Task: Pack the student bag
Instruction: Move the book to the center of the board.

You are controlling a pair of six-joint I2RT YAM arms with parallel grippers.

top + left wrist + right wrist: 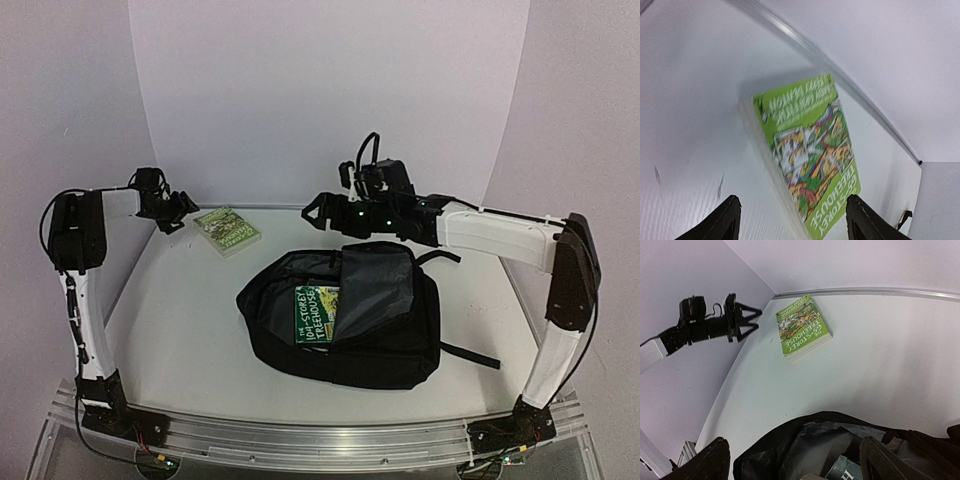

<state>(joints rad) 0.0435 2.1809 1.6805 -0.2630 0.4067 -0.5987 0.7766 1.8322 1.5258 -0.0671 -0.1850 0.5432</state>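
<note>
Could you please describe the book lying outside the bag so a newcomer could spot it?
From the big black backpack in the middle of the table, look toward the far left corner. A bright green book lies flat there, beside the open jaws of the left arm. The other green book sits inside the backpack; this one lies alone on the table.

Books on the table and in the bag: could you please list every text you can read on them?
"65-STOREY TREEHOUSE": green book on the table.
"THE", "104-STOREY TREEHOUSE": book in the student bag.
Smaller lines on both covers: too blurred to read.
</note>
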